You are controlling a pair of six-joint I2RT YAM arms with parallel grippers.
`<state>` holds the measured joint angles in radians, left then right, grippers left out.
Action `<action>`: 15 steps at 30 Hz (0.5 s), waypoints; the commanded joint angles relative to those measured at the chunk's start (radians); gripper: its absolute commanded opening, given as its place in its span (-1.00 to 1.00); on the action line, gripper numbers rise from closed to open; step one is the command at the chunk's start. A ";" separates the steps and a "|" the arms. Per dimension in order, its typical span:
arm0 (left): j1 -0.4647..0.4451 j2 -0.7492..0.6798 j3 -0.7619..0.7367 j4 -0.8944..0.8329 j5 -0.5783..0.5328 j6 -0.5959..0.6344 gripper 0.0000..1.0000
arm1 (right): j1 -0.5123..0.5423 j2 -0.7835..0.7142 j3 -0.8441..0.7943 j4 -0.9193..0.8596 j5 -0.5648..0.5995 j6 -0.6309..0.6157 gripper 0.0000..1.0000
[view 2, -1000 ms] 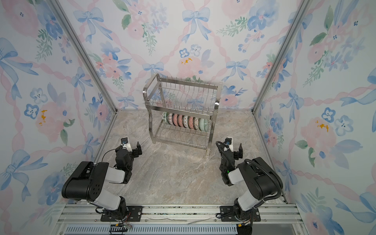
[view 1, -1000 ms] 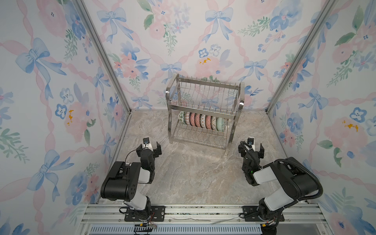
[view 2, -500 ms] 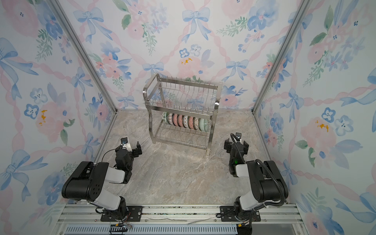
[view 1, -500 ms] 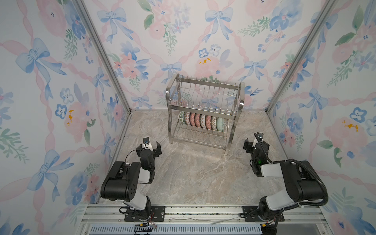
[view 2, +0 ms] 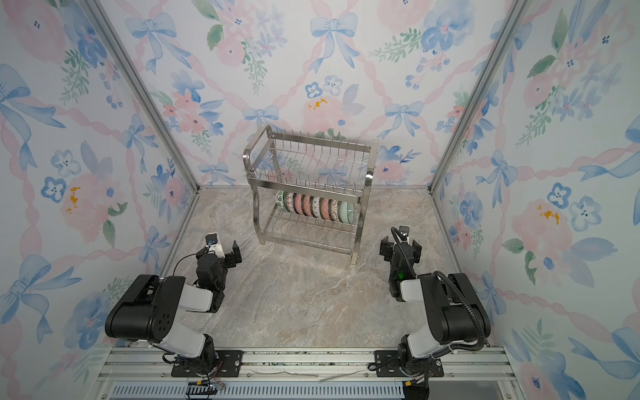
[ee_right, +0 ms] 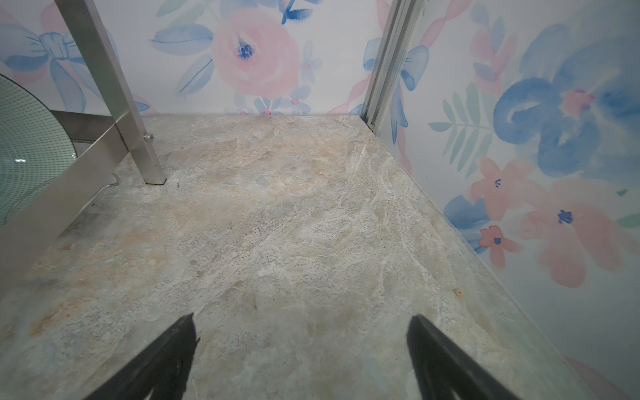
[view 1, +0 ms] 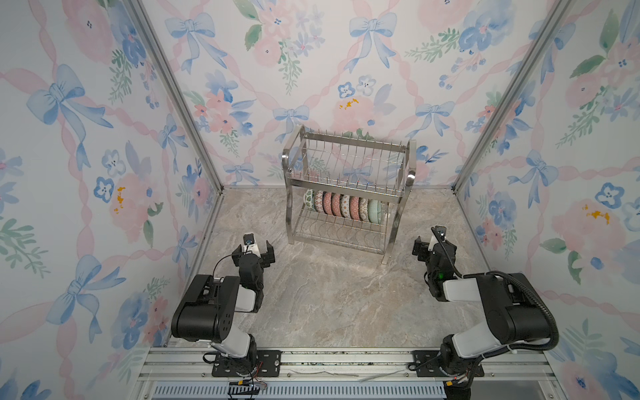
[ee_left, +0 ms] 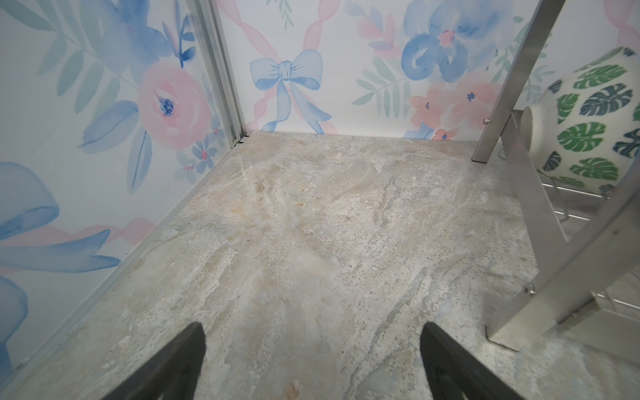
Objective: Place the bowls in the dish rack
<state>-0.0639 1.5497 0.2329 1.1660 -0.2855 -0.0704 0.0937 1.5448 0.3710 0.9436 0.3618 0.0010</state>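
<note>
The steel dish rack [view 1: 349,140] [view 2: 318,142] stands at the back middle in both top views. Several patterned bowls [view 1: 344,206] [view 2: 313,206] stand on edge in a row on its lower tier; the upper tier holds nothing. My left gripper [view 1: 253,249] [view 2: 221,251] [ee_left: 313,332] is open and empty, low over the tabletop, front-left of the rack. The left wrist view catches the green-leaf bowl [ee_left: 588,128] at that end of the row. My right gripper [view 1: 433,244] [view 2: 401,246] [ee_right: 301,325] is open and empty to the rack's right, with the pale green bowl [ee_right: 31,138] at the view's edge.
Floral walls [view 1: 104,173] close in the marble tabletop [view 1: 329,294] on three sides, with metal corner posts [view 1: 180,104]. The rack's legs [ee_left: 512,86] [ee_right: 114,93] stand close to both grippers. An aluminium rail [view 1: 346,360] carrying both arm bases runs along the front.
My right arm has moved slightly to the right, still near the rack's front corner, and its gripper now faces the back wall. The left arm has not moved. Both grippers stayed open.
</note>
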 commanded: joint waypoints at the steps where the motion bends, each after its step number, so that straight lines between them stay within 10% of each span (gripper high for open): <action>1: -0.001 0.000 0.004 0.024 0.010 0.012 0.96 | 0.004 0.011 -0.003 0.017 -0.011 0.019 0.93; 15: -0.001 0.000 0.004 0.024 0.010 0.012 0.96 | 0.001 0.012 0.003 0.007 -0.024 0.017 0.93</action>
<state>-0.0639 1.5497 0.2329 1.1660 -0.2855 -0.0704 0.0933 1.5452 0.3710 0.9421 0.3496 0.0010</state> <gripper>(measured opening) 0.980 0.965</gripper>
